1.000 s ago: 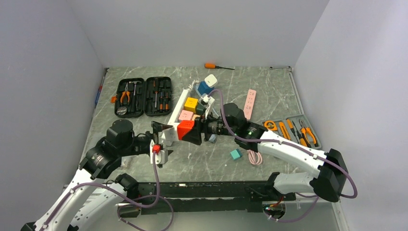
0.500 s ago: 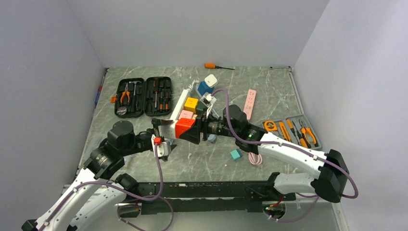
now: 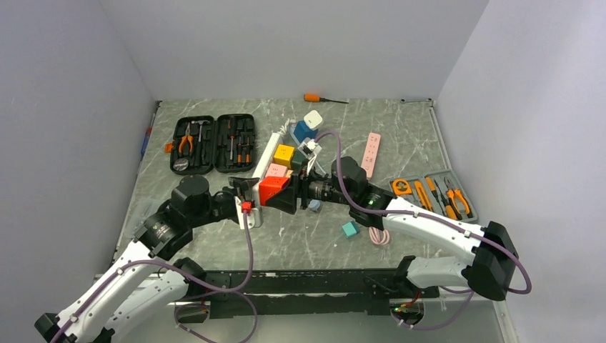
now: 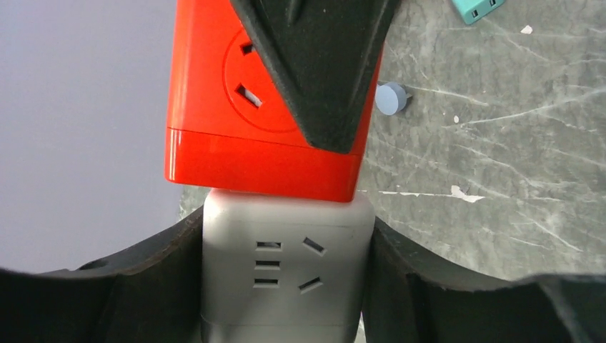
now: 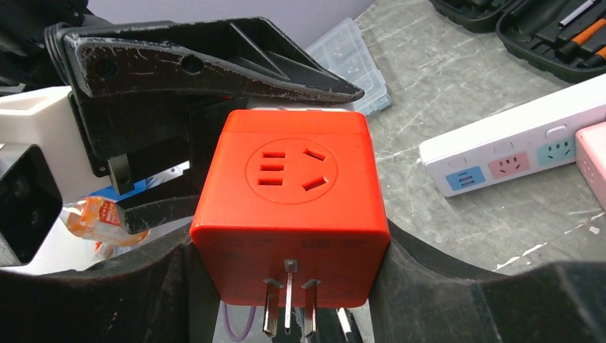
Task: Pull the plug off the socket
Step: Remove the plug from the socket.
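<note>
Gripping stage: right gripper (image 5: 286, 239) clamps the red cube (image 3: 274, 189) at the 6 o'clock end of the power strip (image 3: 267, 154), left gripper (image 4: 286, 225) pinches the grey cube (image 4: 286, 279) joined at its 9 o'clock. Not apart yet, straight pull next I'd guess

My left arm (image 3: 107, 286), lower left of the overhead view, and my right arm (image 3: 429, 225), lower right, wear white shells between black joint housings. There is a round black drum (image 3: 191, 193) on the left and a blocky black elbow (image 3: 492, 263) near the right edge. A lilac cable (image 3: 249, 239) loops beside each arm. A small red part (image 3: 246, 207) sits at my left wrist, and a green light (image 3: 371, 201) glows on the right forearm.

My left gripper (image 4: 286, 221) has matte black fingers (image 4: 143, 279) with curved inner edges. One of them crosses the upper left of the right wrist view, scuffed grey-white, with two small round holes. My right gripper (image 5: 286, 236) has the same black fingers (image 5: 464, 300). One shows as a pointed wedge at the top centre of the left wrist view.
</note>
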You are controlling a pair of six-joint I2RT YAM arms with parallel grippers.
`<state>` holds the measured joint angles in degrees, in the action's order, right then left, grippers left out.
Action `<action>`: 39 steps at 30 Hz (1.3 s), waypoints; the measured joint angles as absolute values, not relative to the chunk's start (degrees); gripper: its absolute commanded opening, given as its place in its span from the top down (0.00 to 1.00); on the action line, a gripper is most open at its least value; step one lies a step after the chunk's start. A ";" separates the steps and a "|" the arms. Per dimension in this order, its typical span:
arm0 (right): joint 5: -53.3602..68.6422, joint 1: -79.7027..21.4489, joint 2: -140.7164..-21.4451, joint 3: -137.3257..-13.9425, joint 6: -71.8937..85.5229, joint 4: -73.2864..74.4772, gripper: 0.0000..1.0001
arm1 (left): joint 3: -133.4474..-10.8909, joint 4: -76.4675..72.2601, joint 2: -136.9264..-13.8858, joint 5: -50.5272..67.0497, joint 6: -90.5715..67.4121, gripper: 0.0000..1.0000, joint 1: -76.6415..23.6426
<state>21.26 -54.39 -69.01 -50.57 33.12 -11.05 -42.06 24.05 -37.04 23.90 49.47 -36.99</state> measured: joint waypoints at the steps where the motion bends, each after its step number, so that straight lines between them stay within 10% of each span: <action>1: 21.08 -54.37 -69.01 -50.30 33.30 -11.20 1.00 | -42.26 24.23 -37.26 23.62 49.50 0.73 -37.01; 5: 20.75 -54.41 -69.01 -49.74 33.63 -12.08 0.99 | -43.42 25.56 -38.15 22.92 50.30 0.92 -37.43; 11: 21.37 -54.43 -70.70 -49.71 33.93 -13.56 0.49 | -44.12 28.03 -38.15 21.30 51.66 1.00 -38.09; 25: 23.75 -54.59 -75.00 -49.89 35.53 -16.82 0.31 | -45.78 33.95 -38.83 18.17 53.89 1.00 -38.50; 31: 25.30 -55.70 -76.95 -50.52 35.40 -17.67 0.36 | -46.50 34.11 -38.85 19.51 53.89 1.00 -39.11; 39: 25.56 -55.70 -77.25 -50.52 35.57 -18.48 0.80 | -46.63 34.63 -38.70 19.49 54.63 1.00 -39.09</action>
